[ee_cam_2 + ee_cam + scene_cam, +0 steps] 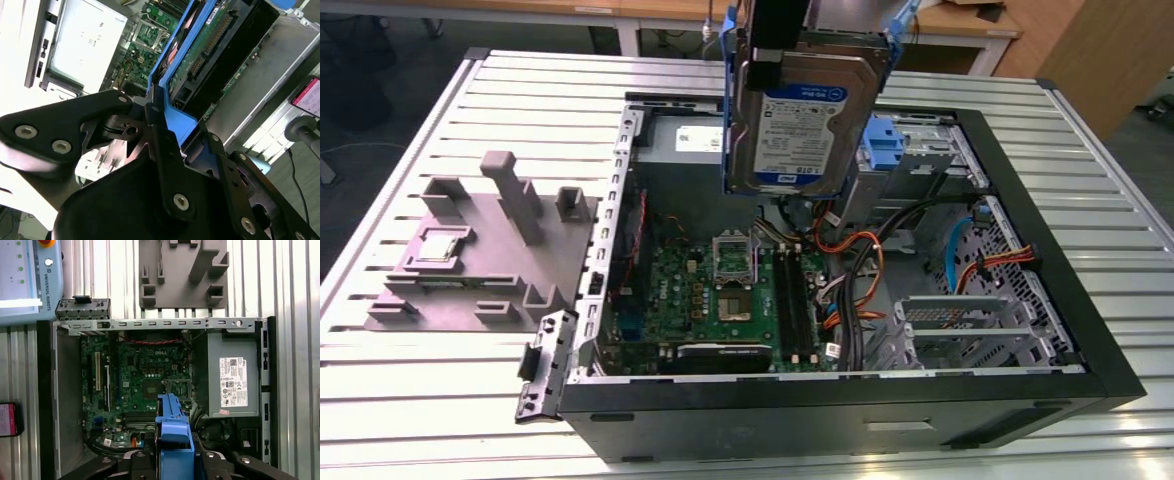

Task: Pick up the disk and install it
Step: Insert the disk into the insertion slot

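Observation:
The disk [801, 115], a silver-grey drive with a white-and-blue label and a blue frame along its edges, hangs upright above the far part of the open computer case [1067, 330]. My gripper [781, 25] holds it from above, shut on the blue frame. In the second wrist view the black fingers [160, 145] clamp the blue frame [175, 122], with the disk's circuit-board side [210, 45] beyond. In the first wrist view the blue frame [173, 432] sits between the gripper's [173, 460] black links, over the motherboard [150, 380].
Inside the case are a grey power supply box with a white sticker [232, 375], a blue bracket [887, 150], a metal drive cage [974, 325] and orange cables [854, 270]. A grey fixture plate [480, 250] lies at the exterior view's left. A black latch sticks out from the case.

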Tool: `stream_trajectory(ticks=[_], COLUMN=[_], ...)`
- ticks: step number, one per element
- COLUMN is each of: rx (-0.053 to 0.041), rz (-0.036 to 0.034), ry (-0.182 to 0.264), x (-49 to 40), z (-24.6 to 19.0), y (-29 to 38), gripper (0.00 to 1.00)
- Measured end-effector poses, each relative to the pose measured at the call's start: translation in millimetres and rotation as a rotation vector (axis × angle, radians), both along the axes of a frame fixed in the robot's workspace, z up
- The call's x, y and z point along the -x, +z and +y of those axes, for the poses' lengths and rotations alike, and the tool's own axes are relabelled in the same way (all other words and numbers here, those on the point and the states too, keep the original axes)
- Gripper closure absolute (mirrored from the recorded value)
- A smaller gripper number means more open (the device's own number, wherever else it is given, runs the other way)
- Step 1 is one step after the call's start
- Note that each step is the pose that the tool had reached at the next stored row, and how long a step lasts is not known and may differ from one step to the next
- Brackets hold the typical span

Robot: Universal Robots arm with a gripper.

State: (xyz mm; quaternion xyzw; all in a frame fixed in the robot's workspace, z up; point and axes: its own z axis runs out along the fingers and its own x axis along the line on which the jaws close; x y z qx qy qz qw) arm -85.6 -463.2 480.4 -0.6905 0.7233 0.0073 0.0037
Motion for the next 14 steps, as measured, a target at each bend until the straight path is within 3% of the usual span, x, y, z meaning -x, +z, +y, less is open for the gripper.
stream_trajectory(ticks=[3, 8, 10, 14], rx=[0.0004, 0.0004, 0.0005, 0.0005], rz=[0.0, 0.0, 0.0, 0.0], ry=[0.0, 0.0, 0.0, 0.0], x=[-0.1, -3.6, -9.5, -9.9], z=[-2.1, -2.2, -2.2, -2.2], y=[-0.1, -0.1, -0.1, -0.1], gripper=[0.64, 0.64, 0.64, 0.64])
